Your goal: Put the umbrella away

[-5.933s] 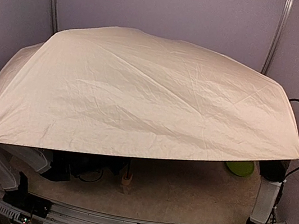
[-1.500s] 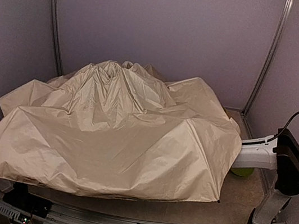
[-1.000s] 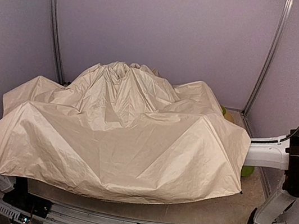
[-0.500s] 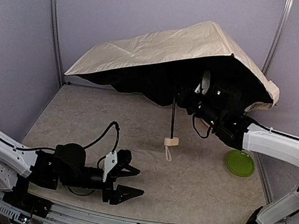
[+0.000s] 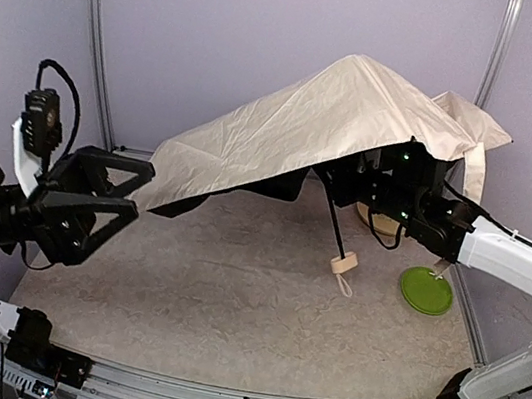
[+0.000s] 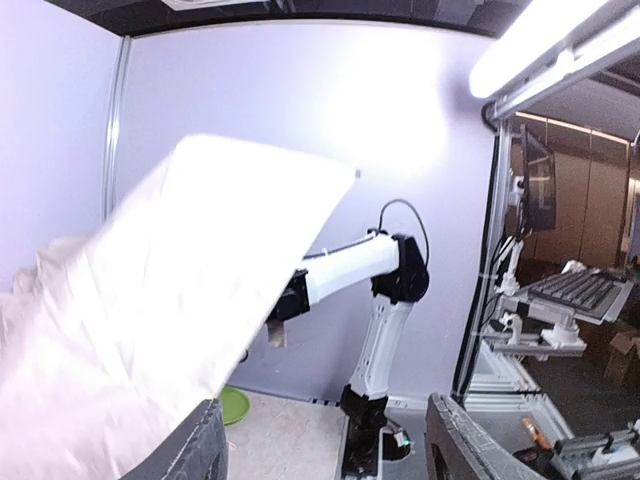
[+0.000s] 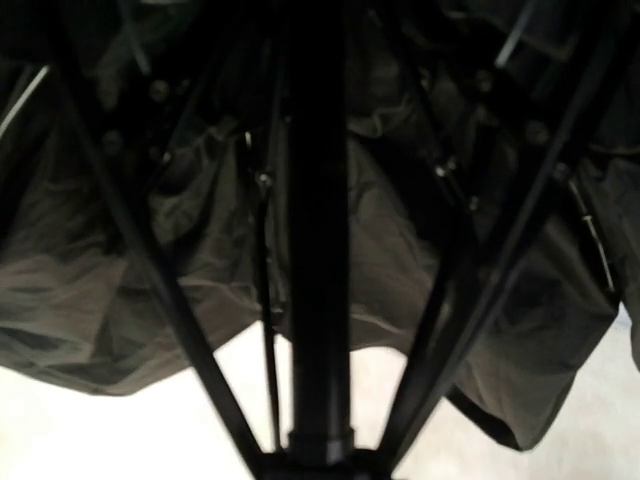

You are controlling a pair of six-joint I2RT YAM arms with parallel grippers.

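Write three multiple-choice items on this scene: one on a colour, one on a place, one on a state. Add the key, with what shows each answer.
1. What colour is the umbrella on the outside?
A. Black
B. Cream
C. Green

2. Where is the green plate?
A. On the table, right of the handle
B. At the table's left edge
C. Hanging from the handle

3. What is the state of the left gripper?
A. Shut on the handle
B. Shut on the plate
C. Open, holding nothing

Key:
1 B: the outer fabric shows cream in the top view.
2 A: the plate lies flat on the table, to the right of the dangling handle.
3 C: its fingers stand wide apart in the air, with nothing between them.
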